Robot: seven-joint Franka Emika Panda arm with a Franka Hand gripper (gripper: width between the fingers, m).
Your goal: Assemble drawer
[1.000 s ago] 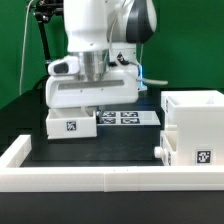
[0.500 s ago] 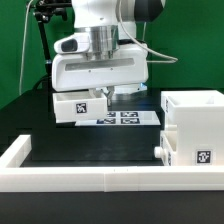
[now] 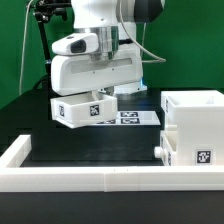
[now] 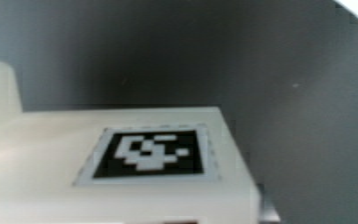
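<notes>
black table (image 3: 100,150) w/ a green wall behind: the robot's gripper (image 3: 100,92) is closed on a small white tagged drawer box (image 3: 82,108), held level just above the table & it could slip out.

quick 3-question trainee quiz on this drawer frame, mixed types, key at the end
1. True or false: the small white box in the gripper lies flat on the table.
2. Multiple choice: where is the large white drawer housing in the exterior view? A) on the left B) on the right C) behind the arm
3. Fill in: the flat strip with tags beside the lifted box is the ____ board.

Key:
1. False. It hangs level, clear of the black table.
2. B. The housing has a round knob on its side.
3. Marker; the marker board lies flat on the table.
</notes>
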